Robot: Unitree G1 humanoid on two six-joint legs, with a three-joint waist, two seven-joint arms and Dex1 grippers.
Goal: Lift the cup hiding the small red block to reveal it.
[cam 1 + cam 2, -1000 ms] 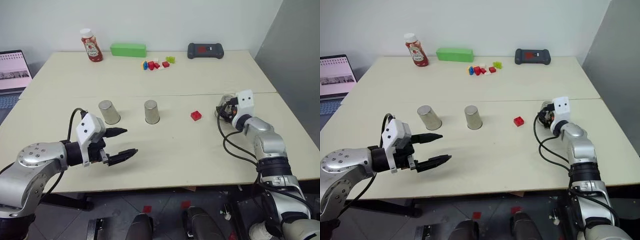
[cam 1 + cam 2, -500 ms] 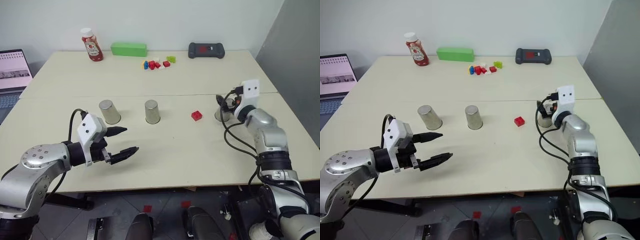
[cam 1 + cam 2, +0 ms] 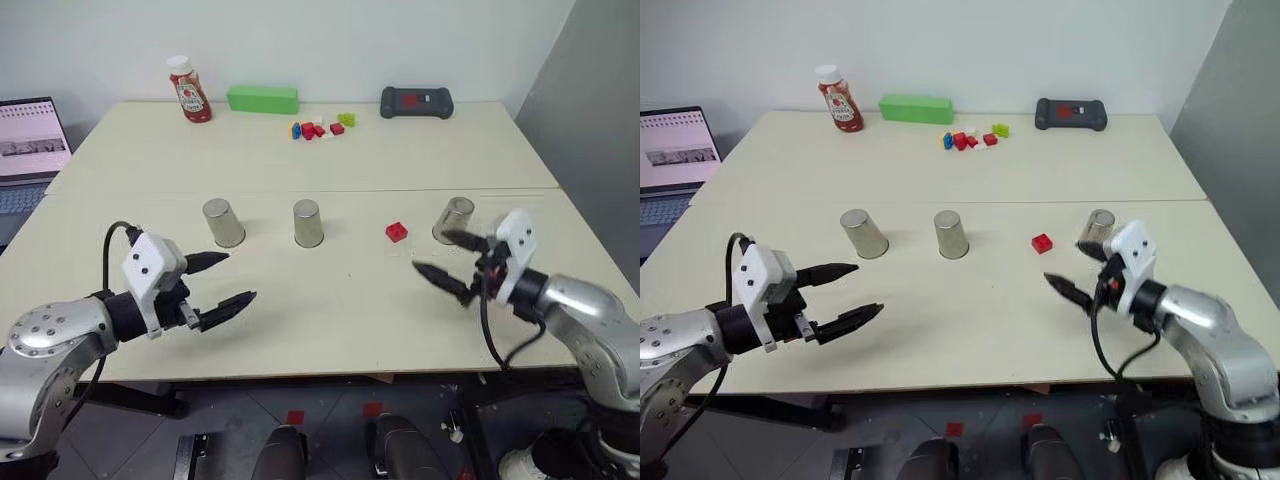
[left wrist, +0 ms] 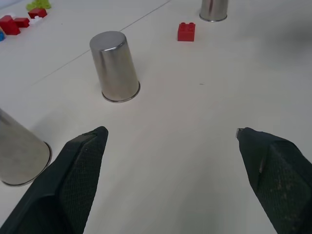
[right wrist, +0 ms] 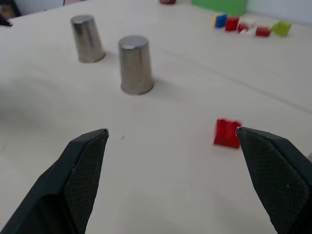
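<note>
While the small red block (image 3: pixel 396 232) already sits bare on the cream table (image 3: pixel 330 310), the cup (image 3: pixel 454 220) that I take to have covered it stands mouth-down just beside it, toward the robot's right. Two more steel tumblers, one (image 3: pixel 308 223) in the middle and one (image 3: pixel 222 222) further left, stand inverted in the same row. Right gripper (image 3: pixel 448 262) hangs near that cup, fingers spread wide and empty. Left gripper (image 3: pixel 220 287) hovers low over the table in front of the leftmost tumbler, also spread and holding nothing. I'd guess these tumblers are light, rigid and slick, with a taper that could let pads slide; gripping across the wall about mid-height looks safest. The brick is tiny and easily knocked.
</note>
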